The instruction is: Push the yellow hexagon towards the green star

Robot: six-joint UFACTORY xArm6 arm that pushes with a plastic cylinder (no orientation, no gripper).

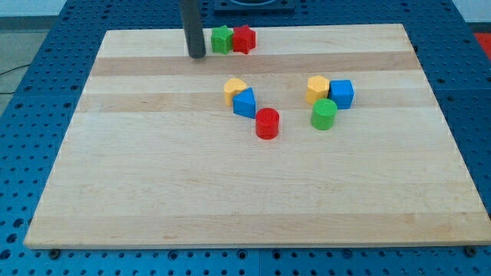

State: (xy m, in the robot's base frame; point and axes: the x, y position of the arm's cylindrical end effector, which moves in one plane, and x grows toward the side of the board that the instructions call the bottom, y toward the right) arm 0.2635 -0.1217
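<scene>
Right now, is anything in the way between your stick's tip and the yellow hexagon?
No. In the camera view, only bare board lies between my tip and the yellow hexagon. The green star sits just to the tip's right, off that line.

Light falls evenly and brightly over the pale wooden counter [230, 199], seemingly from overhead, with no hard glare on the wood. Shadows are soft and short: a faint one hugs the base of the red cylinder [267, 123], another sits under the green cylinder [324, 114]. Colours look saturated. Focus is slightly soft throughout, and the block edges are a little fuzzy.
</scene>
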